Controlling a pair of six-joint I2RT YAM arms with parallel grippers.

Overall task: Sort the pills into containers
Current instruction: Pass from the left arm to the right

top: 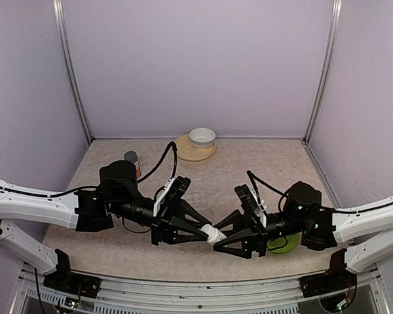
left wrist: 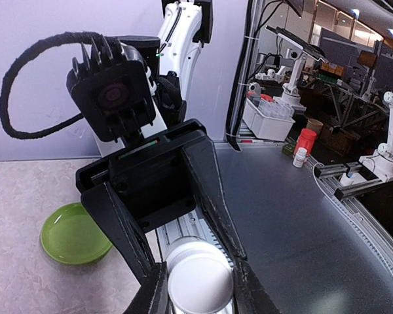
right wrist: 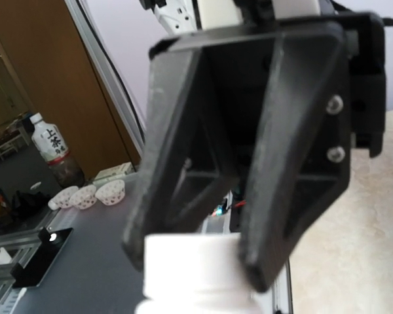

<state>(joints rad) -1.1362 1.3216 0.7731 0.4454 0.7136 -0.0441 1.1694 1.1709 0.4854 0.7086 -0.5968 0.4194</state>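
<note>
Uncapping seems in hand: left gripper (top: pixel 206 230) clamps the white bottle (top: pixel 214 233), right gripper (top: pixel 221 237) straddles its other end, grip unclear; next needs a firm twist, while the pill box (top: pixel 200 190) lies just behind them.

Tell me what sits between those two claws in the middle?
A small white bottle, held off the table between the left gripper, which clamps it, and the right gripper. The top view shows this; both wrist views confirm it.

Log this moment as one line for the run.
left tool: shut on white bottle | right tool: around bottle's end, grip unclear
</note>
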